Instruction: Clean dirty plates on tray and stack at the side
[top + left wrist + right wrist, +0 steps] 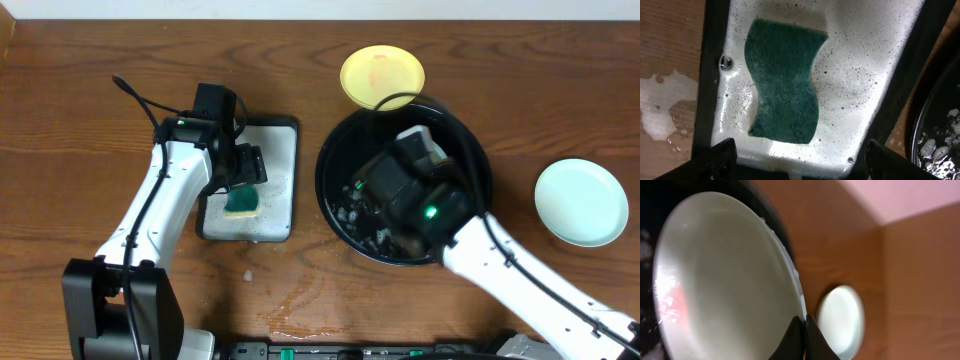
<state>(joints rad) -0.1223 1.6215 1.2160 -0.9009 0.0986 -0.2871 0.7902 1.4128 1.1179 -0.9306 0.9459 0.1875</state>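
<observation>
1. The right tool pinched the rim of a mint-green plate, its red-smeared hollow showing, above the black tray.
2. The left tool hung spread above the green sponge.
3. A yellow plate lay by the far edge of the bench, and a second mint-green plate near its right edge.

Nothing readable here, no lettering or numbers on the round black shallow tray, the green scouring sponge or the pale mint-green round plate
</observation>
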